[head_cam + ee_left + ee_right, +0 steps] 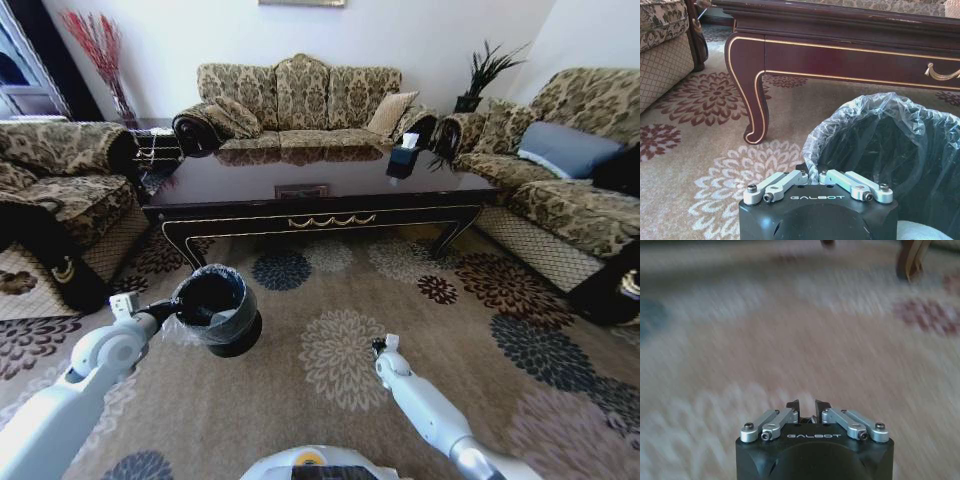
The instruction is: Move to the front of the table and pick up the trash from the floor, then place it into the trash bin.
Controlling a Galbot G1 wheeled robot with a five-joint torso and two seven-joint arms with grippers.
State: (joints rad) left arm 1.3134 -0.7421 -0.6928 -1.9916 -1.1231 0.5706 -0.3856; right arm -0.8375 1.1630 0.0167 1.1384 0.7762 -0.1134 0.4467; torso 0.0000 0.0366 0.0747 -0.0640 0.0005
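Black and lined with thin clear plastic, the trash bin [214,308] hangs off the carpet, its near rim pinched in the left gripper [810,175]; its inside looks dark. To its right, the right gripper [380,346] hovers over the floor [330,390], fingers nearly together, holding nothing. Beyond stands the table [320,195].
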